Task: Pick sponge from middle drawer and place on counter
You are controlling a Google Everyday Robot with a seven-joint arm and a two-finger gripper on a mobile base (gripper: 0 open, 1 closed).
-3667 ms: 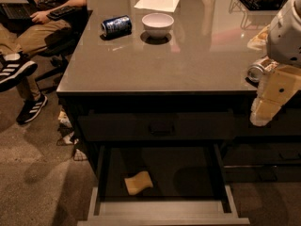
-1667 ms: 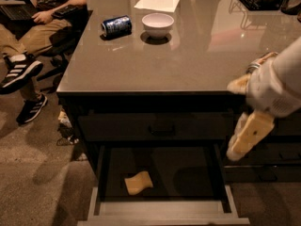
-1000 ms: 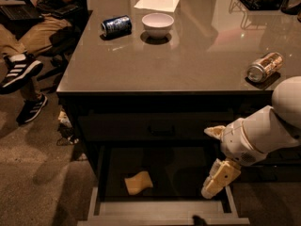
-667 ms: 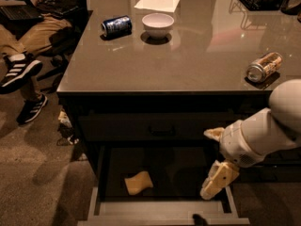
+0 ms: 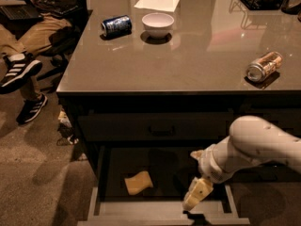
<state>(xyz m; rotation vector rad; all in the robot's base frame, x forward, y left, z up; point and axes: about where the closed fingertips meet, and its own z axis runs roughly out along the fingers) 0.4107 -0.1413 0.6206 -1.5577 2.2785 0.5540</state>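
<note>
1. Pale-yellow and slightly bent, the sponge [image 5: 138,182] lies on the dark floor of the open middle drawer [image 5: 141,212], to the left of your hand [image 5: 193,179] and apart from it.
2. Your hand hangs inside the drawer's right front part, just behind the grey front rim. Its two pale tips stand spread, with nothing between them.
3. The bench [image 5: 188,65] lies above and behind your hand.
4. Up and to the right of your hand, a tan can [image 5: 264,66] lies on its side on the bench. Far up and to the left are a blue can [image 5: 116,25], a white bowl [image 5: 157,24] and a paper sheet [image 5: 158,0].
</note>
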